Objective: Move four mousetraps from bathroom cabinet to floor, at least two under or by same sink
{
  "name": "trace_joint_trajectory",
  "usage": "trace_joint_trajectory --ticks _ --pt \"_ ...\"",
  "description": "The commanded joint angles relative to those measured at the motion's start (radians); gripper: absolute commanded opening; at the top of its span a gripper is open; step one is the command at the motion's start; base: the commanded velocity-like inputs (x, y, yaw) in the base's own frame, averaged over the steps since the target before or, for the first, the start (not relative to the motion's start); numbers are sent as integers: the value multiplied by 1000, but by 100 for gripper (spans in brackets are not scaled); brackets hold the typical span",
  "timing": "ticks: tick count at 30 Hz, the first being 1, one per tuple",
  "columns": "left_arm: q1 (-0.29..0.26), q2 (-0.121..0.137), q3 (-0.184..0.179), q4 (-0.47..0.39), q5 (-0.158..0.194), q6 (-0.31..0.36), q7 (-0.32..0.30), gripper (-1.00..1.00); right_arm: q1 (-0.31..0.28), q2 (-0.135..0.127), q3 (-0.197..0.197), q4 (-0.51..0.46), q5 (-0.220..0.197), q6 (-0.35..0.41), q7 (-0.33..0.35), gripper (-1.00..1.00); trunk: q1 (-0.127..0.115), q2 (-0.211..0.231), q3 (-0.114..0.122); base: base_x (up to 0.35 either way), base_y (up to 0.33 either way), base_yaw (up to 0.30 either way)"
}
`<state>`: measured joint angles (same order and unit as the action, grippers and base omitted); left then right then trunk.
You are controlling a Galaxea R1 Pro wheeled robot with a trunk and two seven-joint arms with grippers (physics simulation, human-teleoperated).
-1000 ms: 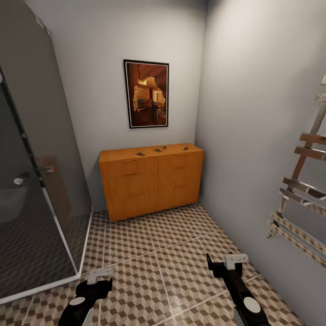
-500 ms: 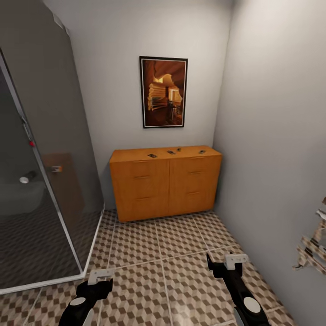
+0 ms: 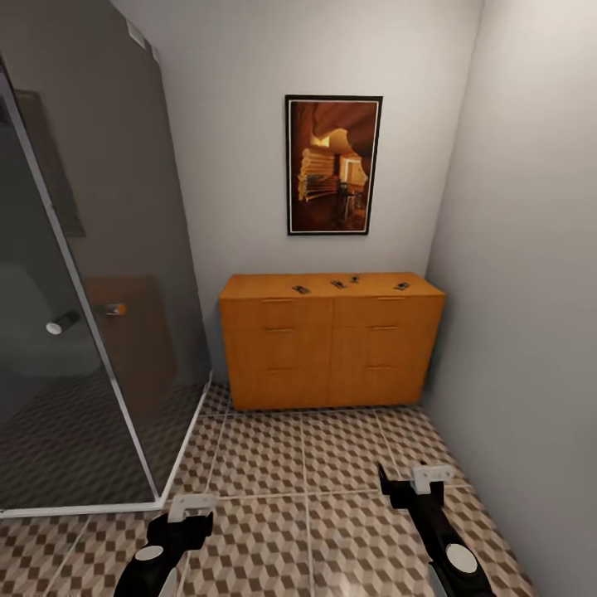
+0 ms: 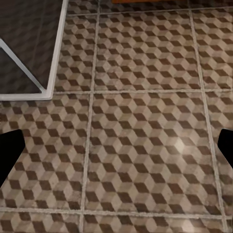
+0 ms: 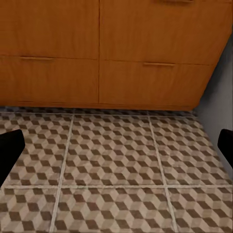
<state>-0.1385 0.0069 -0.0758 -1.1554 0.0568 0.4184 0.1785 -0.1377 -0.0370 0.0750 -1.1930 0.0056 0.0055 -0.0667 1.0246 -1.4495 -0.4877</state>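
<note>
The cabinet (image 3: 332,348) stands against the far wall, a low, wide sideboard of smooth orange-brown wood with a flat top, two columns of drawer fronts and slim bar handles. On its top lie the four mousetraps: small flat pieces, dark at this distance, their detail too small to tell. One mousetrap (image 3: 300,289) lies toward the left, two sit close together near the middle (image 3: 338,284) (image 3: 354,279), and the fourth (image 3: 401,286) rests toward the right end. A framed picture (image 3: 333,165) in brown and amber tones hangs on the grey wall above.

The bathroom floor (image 3: 332,464) is laid in large square tiles printed with a brown, beige and white cube pattern, split by pale grout lines and slightly glossy. On the left a shower enclosure (image 3: 91,315) of dark tinted glass with a pale frame reaches down to the tiles, its corner near the cabinet's left end. A plain grey wall closes the right side, touching the cabinet's right end. Between glass and wall an open strip of tile runs up to the drawer fronts.

The left gripper (image 3: 186,507) and right gripper (image 3: 419,481) hang low over the tiles, well apart from the cabinet. Each has its fingers spread wide, with nothing between them.
</note>
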Motion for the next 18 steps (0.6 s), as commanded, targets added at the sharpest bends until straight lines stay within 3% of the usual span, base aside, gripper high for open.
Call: trace_joint_trajectory --ticks 1,8,18 --pt "-1 1 -4 -1 6 5 8 100 0 -1 3 0 1 1 -7 100 0 -1 -2 265 -247 276" --pt "-1 1 -4 -1 6 5 8 100 0 -1 2 0 1 1 -7 100 0 -1 -4 265 -247 230" --pt "-1 1 -5 -1 6 5 9 100 0 -3 2 0 -1 1 -6 100 0 -1 -4 264 -247 23"
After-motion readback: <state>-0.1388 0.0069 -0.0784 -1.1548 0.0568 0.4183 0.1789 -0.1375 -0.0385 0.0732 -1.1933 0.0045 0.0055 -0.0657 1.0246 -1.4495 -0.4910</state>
